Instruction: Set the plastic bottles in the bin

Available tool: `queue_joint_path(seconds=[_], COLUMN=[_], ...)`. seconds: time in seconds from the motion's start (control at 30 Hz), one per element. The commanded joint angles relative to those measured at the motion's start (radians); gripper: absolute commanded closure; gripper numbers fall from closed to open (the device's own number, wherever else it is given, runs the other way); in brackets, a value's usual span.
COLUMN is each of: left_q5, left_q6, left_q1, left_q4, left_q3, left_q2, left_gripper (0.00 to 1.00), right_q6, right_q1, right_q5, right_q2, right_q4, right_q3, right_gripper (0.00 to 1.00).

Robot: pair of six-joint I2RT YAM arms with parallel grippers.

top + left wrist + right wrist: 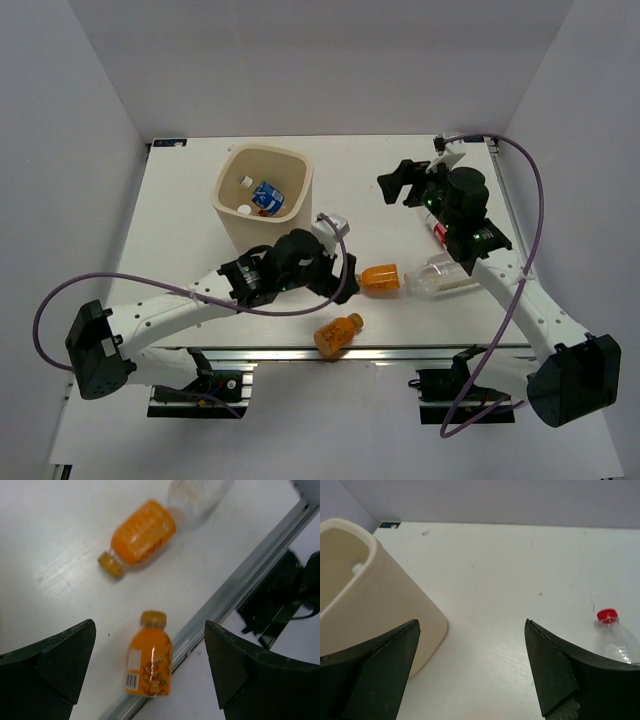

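Observation:
The cream-beige bin point(228, 172) stands at the back left; a blue-labelled bottle point(269, 197) and other bottles lie inside it. One orange bottle point(380, 278) lies mid-table, cap toward my left gripper point(346, 286), which is open and empty. A second orange bottle point(338, 334) lies at the front edge. In the left wrist view it point(149, 661) lies between and below the open fingers, and the first point(142, 532) lies farther off. The larger clear bottle point(440, 275) lies right of the first orange one. My right gripper point(397, 182) is open and empty, above the table right of the bin point(375, 600).
A red-capped clear bottle point(616, 636) lies at the right of the right wrist view; in the top view it point(439, 233) is mostly hidden under the right arm. The table's metal front rail point(235, 587) runs just beside the near orange bottle.

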Motion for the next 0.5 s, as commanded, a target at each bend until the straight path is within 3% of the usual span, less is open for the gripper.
queue_joint_path(seconds=[0.0,0.1,0.13,0.33,0.47], left_q5=[-0.051,0.042,0.143,0.087,0.180], left_q6=[-0.002,-0.027,-0.018,0.007,0.016], left_q1=[-0.044,-0.058,-0.060,-0.068,-0.069], left_q4=[-0.025,0.058,0.082,0.058,0.090], left_q3=[-0.065,-0.137,-0.152,-0.156,-0.139], left_q2=[-0.025,0.038,0.061,0.262,0.359], left_gripper=[0.02,0.02,0.02,0.02,0.02], right_q6=[0.045,0.070,0.071,0.067,0.056], right_q1=[-0.021,-0.031,-0.033,-0.050,-0.053], right_q5=[0.014,0.022,0.053,0.057,0.064], right_q2=[-0.008,-0.028,-0.032,-0.074,-0.109], right_q4=[-0.016,0.009,0.012,-0.007,-0.005], right_q3=[-0.020,-0.077,-0.086,-0.112,-0.140], right_gripper=[0.11,0.11,0.11,0.11,0.11])
